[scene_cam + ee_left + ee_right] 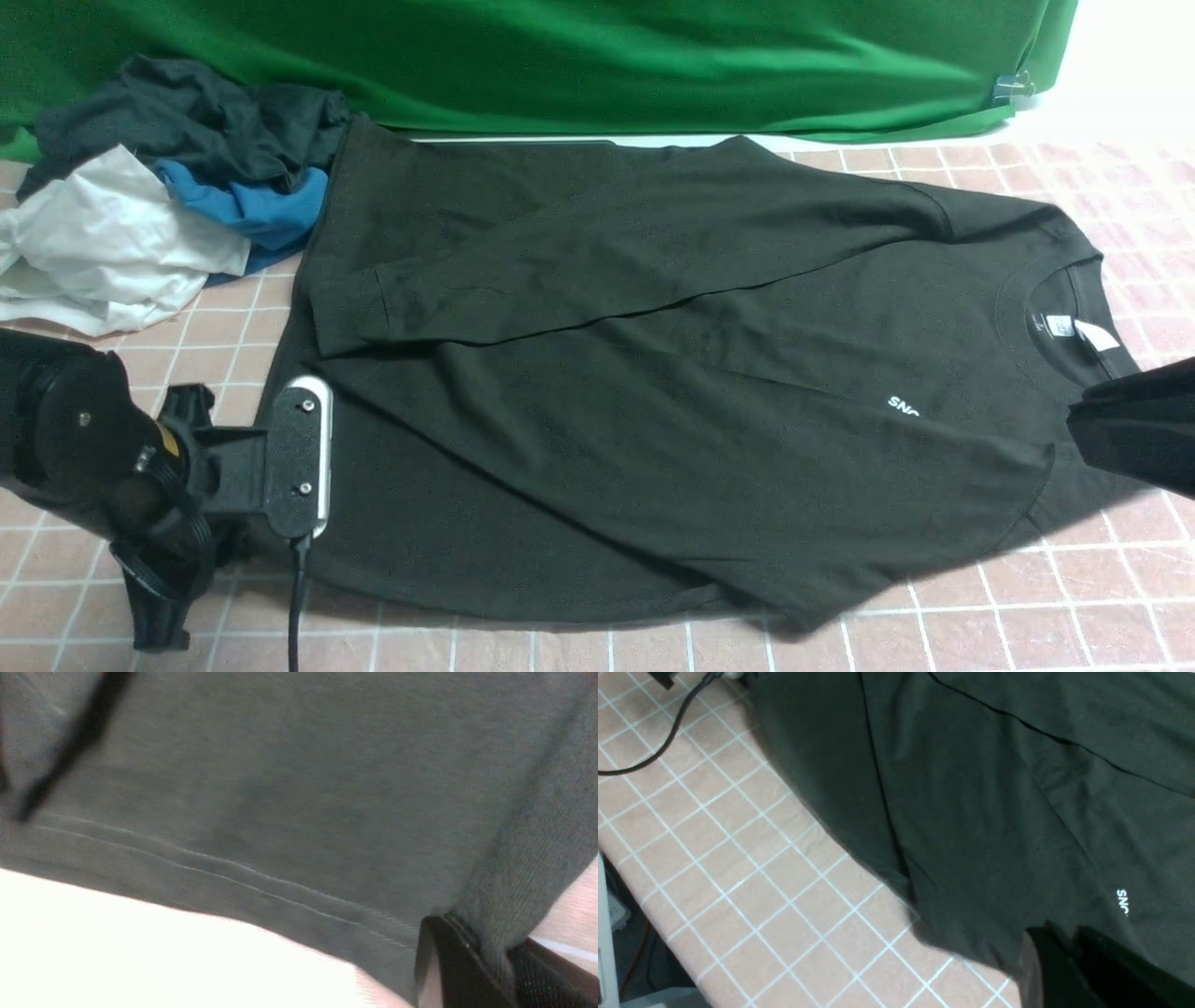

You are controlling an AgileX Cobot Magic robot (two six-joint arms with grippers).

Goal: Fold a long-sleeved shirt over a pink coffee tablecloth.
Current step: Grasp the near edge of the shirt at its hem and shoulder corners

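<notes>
Across the middle of the front view, the long-sleeved shirt point(653, 373) is spread sideways on the pink coffee tablecloth point(1102, 597), with the crew neck and white neck label point(1083, 331) toward 3 o'clock and the hem toward 9 o'clock. The far sleeve point(607, 271) is laid diagonally over the chest, its cuff toward 9 o'clock. Of the white print only the letters "SNO" point(904, 407) are shown. A heap of dark, blue and white garments point(168, 215) is piled at 10 o'clock against the shirt's far hem corner, and a green backdrop point(560, 56) is hung at 12 o'clock. The left arm point(84, 448) is set at 8 o'clock by the hem and the right arm point(1134, 439) at 3 o'clock by the near shoulder. The hem end of the near edge appears to be taken so that this side can be carried over.

From the left wrist view, the left gripper point(481, 945) is seen clenched on the shirt: a ribbed band is pinched between its dark fingers point(448, 970), beside the double-stitched hem point(233, 877).

From the right wrist view, the right gripper point(1069, 956) is closed. Dark cloth near the print is seen by it, though whether the shirt is grasped there is hard to make out. The fabric is seen as matte, soft and shallowly creased.
</notes>
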